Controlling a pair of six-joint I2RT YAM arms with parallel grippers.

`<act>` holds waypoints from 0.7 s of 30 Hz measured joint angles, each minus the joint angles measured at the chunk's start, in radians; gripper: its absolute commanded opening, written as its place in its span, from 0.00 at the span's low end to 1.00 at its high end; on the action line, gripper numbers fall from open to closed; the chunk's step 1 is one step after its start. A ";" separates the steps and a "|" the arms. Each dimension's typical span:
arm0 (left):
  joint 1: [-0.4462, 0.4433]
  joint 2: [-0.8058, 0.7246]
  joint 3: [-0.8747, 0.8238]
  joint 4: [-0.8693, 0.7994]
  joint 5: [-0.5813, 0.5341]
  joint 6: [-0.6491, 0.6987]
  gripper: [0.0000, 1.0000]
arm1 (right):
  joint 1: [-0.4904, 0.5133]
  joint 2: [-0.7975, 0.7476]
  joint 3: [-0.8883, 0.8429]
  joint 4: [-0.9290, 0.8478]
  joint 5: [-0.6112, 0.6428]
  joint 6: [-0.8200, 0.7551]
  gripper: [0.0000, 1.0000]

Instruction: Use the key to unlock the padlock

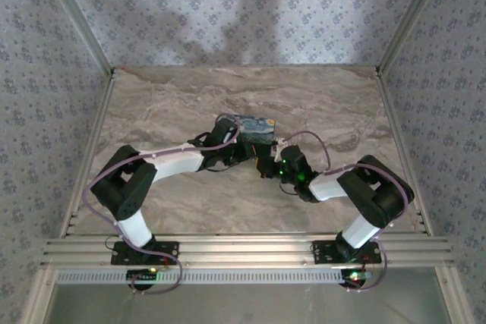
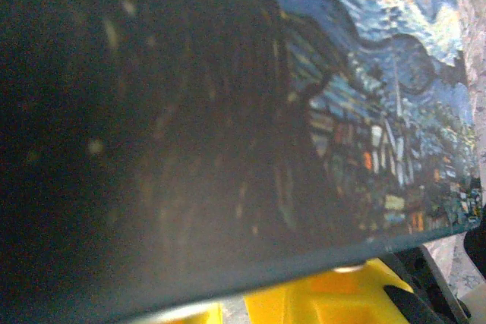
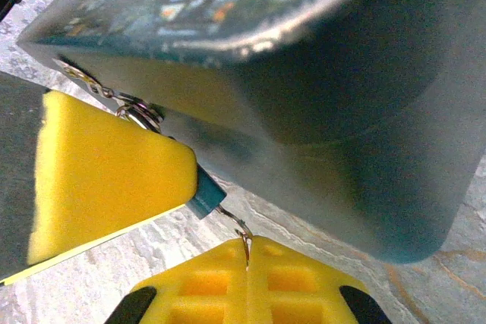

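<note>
At the middle of the table [image 1: 190, 104], seen from above, both arms fold inward and meet just in front of a night-sky printed box [image 1: 257, 127]. The left arm [image 1: 163, 165] reaches low from the near left corner, its forearm lying across toward the centre. The left gripper [image 1: 241, 153] sits at the near side of the box. The right arm [image 1: 357, 187] bends in from the near right corner. The right gripper [image 1: 267, 166] is just beside the left one, on the same near side. The jaws of both are too small to read from here.

Close over the box lid, the left wrist camera looks along the painted print. Two yellow pads [image 2: 326, 297] show beneath the lid's edge, standing close with a narrow gap between them.

Under the box's edge, in the right wrist view, the right gripper's pads [image 3: 304, 286] are pressed flat together, pinching the thin metal key [image 3: 244, 242]. The key's tip runs up to the padlock [image 3: 205, 196], a tiny teal body. It pokes out from behind a yellow pad of the left gripper, which lies against it. A small metal clasp [image 3: 140, 115] shows at that pad's upper corner, against the box wall. The padlock is just off the near side of the box, above the marbled table.
</note>
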 measured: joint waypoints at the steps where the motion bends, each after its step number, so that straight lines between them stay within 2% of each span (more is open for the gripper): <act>1: 0.001 0.008 0.000 0.002 0.002 -0.002 0.08 | 0.000 0.011 0.000 0.005 0.000 0.003 0.00; 9: 0.008 0.076 -0.005 0.035 0.031 -0.016 0.08 | -0.002 0.089 0.000 0.031 -0.008 0.034 0.00; 13: 0.016 0.077 -0.014 0.060 0.042 -0.016 0.12 | -0.004 0.093 0.000 0.040 -0.012 0.045 0.00; 15: 0.018 0.077 -0.017 0.067 0.045 -0.016 0.16 | -0.005 0.097 0.000 0.047 -0.016 0.053 0.00; 18: 0.021 0.076 -0.019 0.067 0.045 -0.013 0.27 | -0.005 0.098 0.000 0.049 -0.019 0.060 0.00; 21: 0.027 0.060 -0.034 0.066 0.045 -0.012 0.32 | -0.004 0.098 0.002 0.050 -0.034 0.067 0.00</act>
